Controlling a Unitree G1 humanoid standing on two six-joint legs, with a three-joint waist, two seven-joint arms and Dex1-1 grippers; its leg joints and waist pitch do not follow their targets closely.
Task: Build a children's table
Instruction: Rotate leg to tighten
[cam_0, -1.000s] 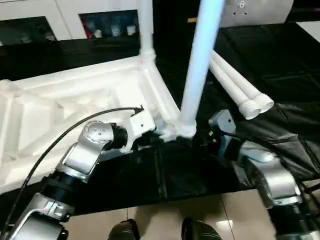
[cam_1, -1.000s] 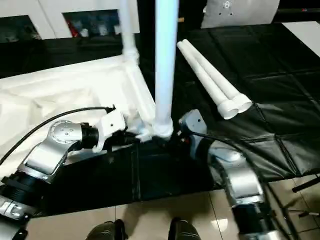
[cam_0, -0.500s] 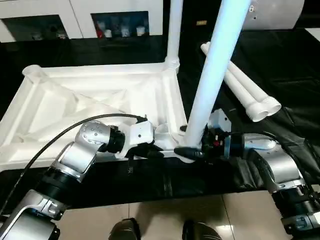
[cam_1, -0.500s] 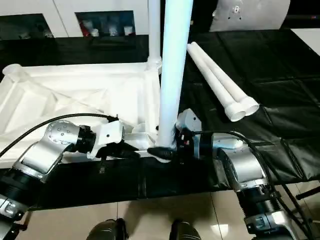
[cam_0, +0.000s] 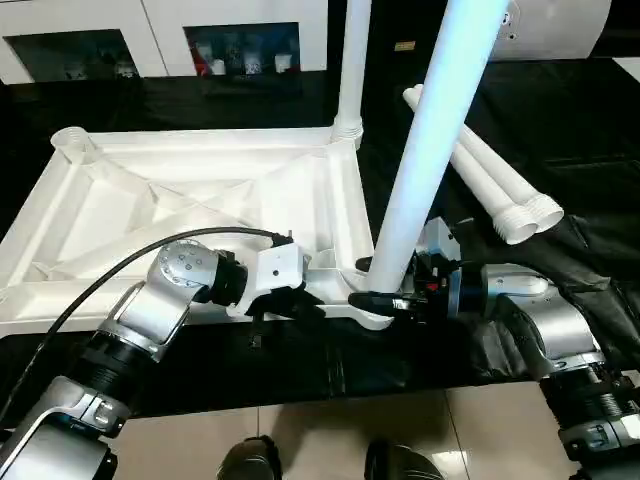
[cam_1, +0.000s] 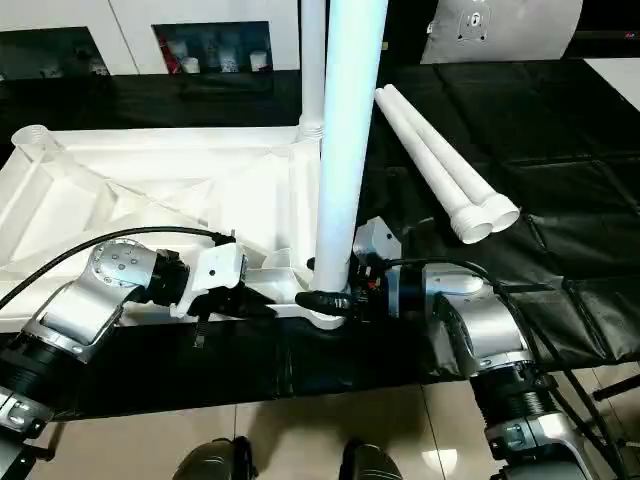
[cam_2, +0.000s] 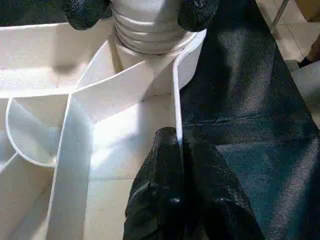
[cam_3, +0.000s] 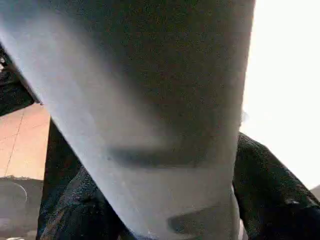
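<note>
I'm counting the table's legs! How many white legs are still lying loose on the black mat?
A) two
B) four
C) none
A: two loose legs lie side by side on the black mat, while two others stand upright in the tabletop.

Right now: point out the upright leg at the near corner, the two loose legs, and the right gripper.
upright leg (cam_0: 415, 190), left eye view, mid shaft.
loose legs (cam_1: 440, 165), right eye view, mid shaft of the pair.
right gripper (cam_0: 375, 298), left eye view, black fingers at the leg's base.
</note>
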